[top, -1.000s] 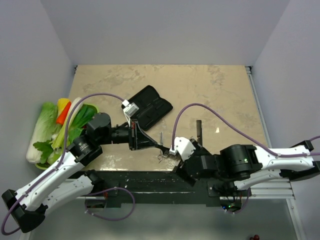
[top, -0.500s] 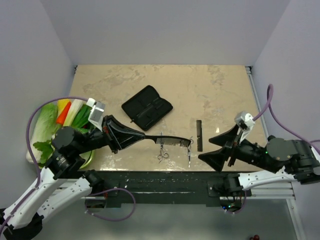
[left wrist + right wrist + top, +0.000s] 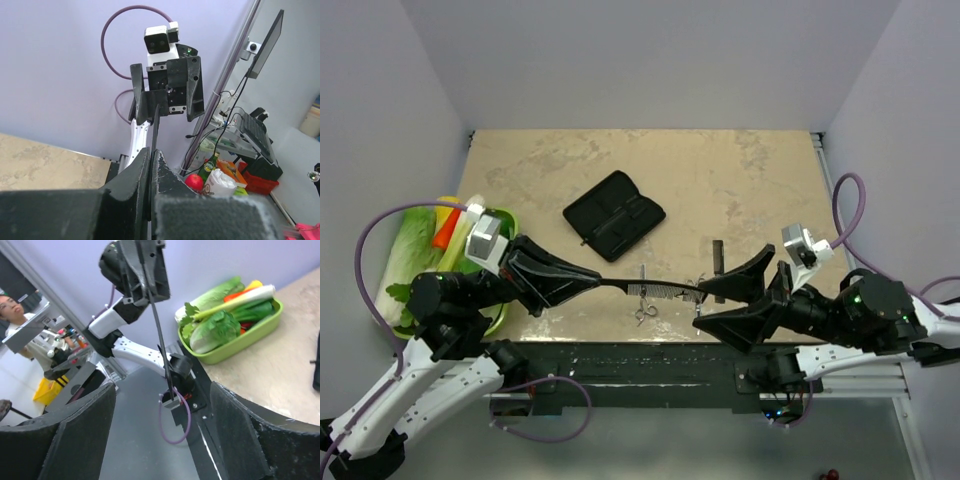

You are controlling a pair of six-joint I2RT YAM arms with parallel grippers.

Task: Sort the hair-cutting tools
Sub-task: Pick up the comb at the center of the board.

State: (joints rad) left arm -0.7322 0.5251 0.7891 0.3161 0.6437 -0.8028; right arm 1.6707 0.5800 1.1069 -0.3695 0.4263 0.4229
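comb [image 3: 655, 289] | clamped in left fingers [image 3: 582, 276] | right fingers [image 3: 745, 272] spread

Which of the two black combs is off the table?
The comb clamped in the left gripper, held in the air pointing at the open right gripper. The other comb lies flat on the table beyond it.

Scissors [image 3: 643, 313] look like shiny metal, comb [image 3: 660, 288] matte black plastic, case [image 3: 614, 214] soft black cloth, table [image 3: 740, 175] smooth mottled stone-ish.
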